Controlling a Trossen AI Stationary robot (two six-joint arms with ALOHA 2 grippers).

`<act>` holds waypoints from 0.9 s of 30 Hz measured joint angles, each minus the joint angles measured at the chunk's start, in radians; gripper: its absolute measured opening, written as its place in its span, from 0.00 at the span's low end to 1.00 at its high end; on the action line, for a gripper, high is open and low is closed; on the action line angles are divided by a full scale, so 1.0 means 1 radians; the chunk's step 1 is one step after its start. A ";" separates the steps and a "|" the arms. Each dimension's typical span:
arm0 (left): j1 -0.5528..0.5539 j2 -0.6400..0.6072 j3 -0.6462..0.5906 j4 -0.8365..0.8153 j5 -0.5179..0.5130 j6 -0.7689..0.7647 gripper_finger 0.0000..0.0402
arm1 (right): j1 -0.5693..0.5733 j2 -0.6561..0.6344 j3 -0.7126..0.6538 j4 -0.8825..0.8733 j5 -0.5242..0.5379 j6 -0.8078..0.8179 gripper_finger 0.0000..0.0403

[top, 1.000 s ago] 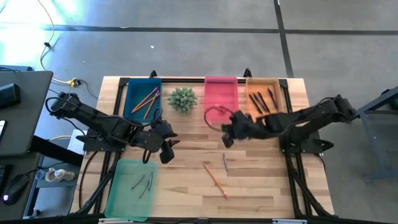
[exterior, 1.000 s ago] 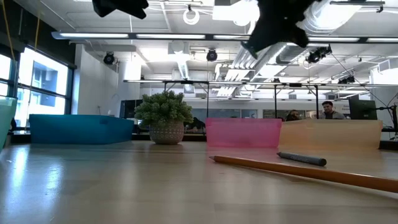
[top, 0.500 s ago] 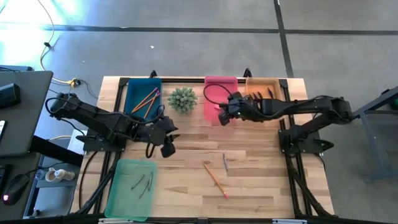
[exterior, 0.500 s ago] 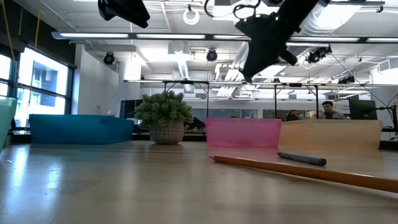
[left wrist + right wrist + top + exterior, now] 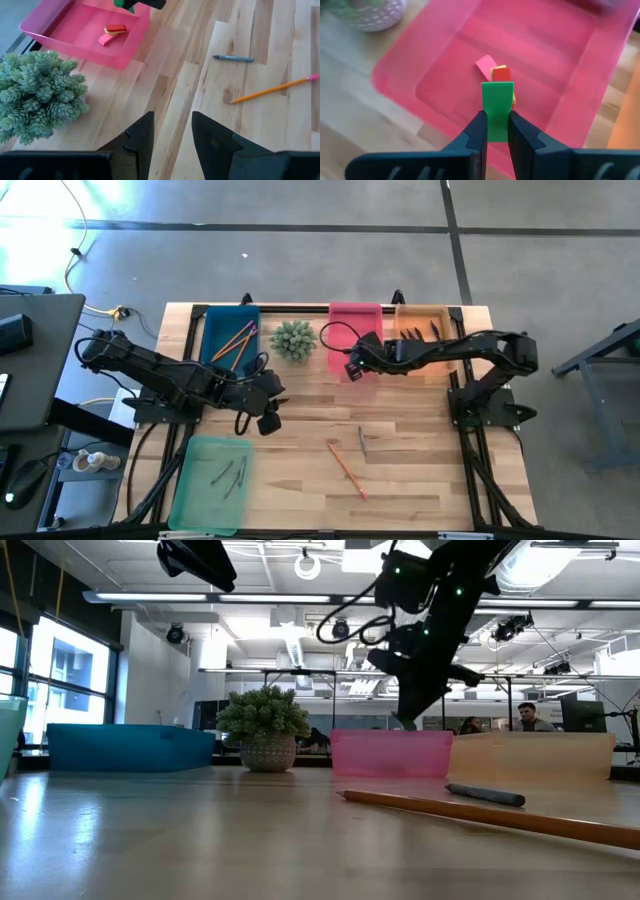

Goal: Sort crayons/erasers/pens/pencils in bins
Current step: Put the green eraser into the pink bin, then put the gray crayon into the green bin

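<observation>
An orange pencil (image 5: 346, 469) lies slantwise on the bare wood near the front of the table (image 5: 420, 470), with a short grey crayon (image 5: 362, 441) just beside its far end, apart from every tray. At the front left corner sits the light green tray (image 5: 190, 480), a few dull crayons (image 5: 229, 476) scattered inside it.

Further back, the left arm stretches high across the table's left half, its gripper (image 5: 266, 410) hovering above open wood between the green tray and the plant; its two dark fingers (image 5: 212, 145) stand a narrow gap apart with nothing between them.

The right arm reaches in from the right edge, elbow bent and forearm extended leftward, so that the right gripper (image 5: 352, 366) hangs over the front edge of the pink tray (image 5: 355, 313). Seen from table height, it tilts steeply down toward the tray's rim. Its fingers (image 5: 476, 134) are pinched on a green eraser (image 5: 497, 111), held upright above the tray. Below it, a pink, a red and a yellow eraser (image 5: 494, 72) lie touching in a small heap on the tray floor.

Along the far edge stand the dark blue tray (image 5: 222, 319) with orange pencils (image 5: 237, 340) in it, a small spiky plant (image 5: 293, 339) in a pot, the pink tray, and the orange tray (image 5: 422, 311) holding dark pens (image 5: 414, 338).
</observation>
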 joint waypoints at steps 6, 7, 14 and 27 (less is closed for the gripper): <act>0.000 0.001 0.000 -0.001 0.001 -0.002 0.30 | -0.022 0.028 0.000 -0.004 -0.026 0.030 0.13; 0.000 0.001 0.000 -0.001 0.001 -0.002 0.30 | -0.024 0.030 0.000 -0.003 -0.034 0.030 0.15; 0.000 0.001 0.000 -0.001 0.001 -0.005 0.30 | -0.027 0.031 0.008 -0.017 -0.086 0.030 0.36; 0.000 0.001 0.000 -0.001 0.002 -0.005 0.30 | 0.054 0.029 0.169 -0.129 -0.221 0.145 0.45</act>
